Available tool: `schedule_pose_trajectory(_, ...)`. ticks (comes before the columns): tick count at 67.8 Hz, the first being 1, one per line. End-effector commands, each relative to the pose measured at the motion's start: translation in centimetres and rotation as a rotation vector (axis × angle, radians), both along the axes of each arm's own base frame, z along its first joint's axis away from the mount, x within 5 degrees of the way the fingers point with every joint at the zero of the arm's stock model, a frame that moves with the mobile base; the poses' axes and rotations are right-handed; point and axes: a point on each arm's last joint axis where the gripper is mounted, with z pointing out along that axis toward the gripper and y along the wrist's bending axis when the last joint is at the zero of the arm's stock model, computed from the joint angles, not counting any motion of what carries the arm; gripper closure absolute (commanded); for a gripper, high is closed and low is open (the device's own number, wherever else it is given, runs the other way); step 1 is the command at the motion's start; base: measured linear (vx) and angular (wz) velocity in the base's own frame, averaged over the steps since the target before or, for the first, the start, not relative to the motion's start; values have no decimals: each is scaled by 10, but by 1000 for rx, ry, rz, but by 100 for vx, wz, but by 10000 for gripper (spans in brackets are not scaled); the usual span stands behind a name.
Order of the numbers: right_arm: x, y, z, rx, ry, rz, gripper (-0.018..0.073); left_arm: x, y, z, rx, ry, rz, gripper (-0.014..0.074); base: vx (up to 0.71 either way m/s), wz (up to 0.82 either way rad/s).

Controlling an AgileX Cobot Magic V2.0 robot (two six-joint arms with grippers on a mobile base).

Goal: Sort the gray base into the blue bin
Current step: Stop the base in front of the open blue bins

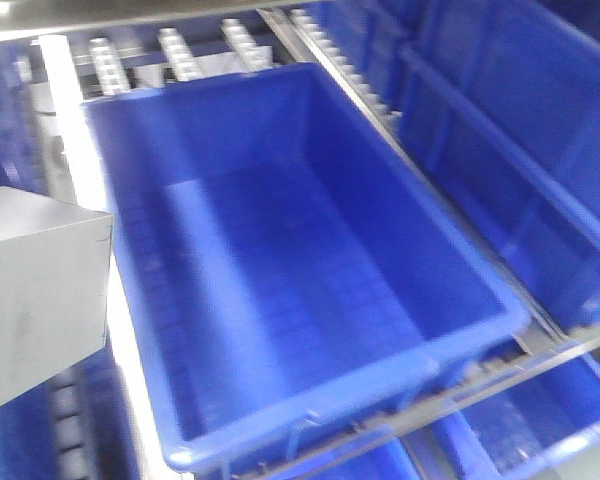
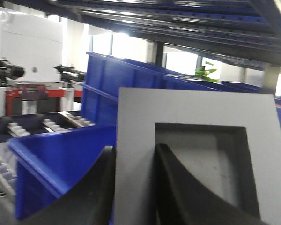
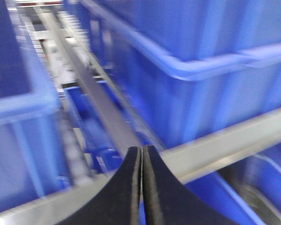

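At the far left of the front view, the gray base (image 1: 40,295) sits close to the camera with plain sides showing, tilted a little. It lies outside the left wall of the blue bin (image 1: 130,130). No arm shows in this view, so I cannot tell how high the base is against the rim.

The left wrist view shows the left gripper (image 2: 133,187) at a narrow opening, clamped on one wall of the base (image 2: 196,108). One of its black fingers (image 2: 100,187) presses the outer side of that wall and the other sits inside the square recess. The recessed face points toward the camera. Blue crates (image 2: 103,79) stand behind and to the left.

Right of the base, the blue bin fills the middle of the front view, its mouth open upward and its grid floor bare. White rollers (image 1: 175,50) run along the shelf behind it. A metal rail (image 1: 580,350) passes under its right end, and further blue crates (image 1: 540,150) stand just beside it.

On the right side, the right gripper (image 3: 141,157) is fully closed, its fingers pressed flat together and holding nothing. It hovers above a shelf rail (image 3: 225,145) between blue crates (image 3: 201,61), touching none of them.
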Motion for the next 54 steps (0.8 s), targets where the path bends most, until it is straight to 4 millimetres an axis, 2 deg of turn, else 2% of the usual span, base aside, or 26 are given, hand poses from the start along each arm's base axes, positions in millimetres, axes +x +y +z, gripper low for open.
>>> schedule_pose_trajectory(1,2,-1,5,-24,-53,-4,564,-2,3,19,-70,-110,13,603,10,51)
schedule_pose_trajectory(25,2,-1,5,-24,-53,-4,564,-2,3,19,-70,-110,13,603,8,39)
schedule_pose_trajectory(54,2,-1,5,-24,-53,-4,564,-2,3,19,-70,-110,13,603,3,19)
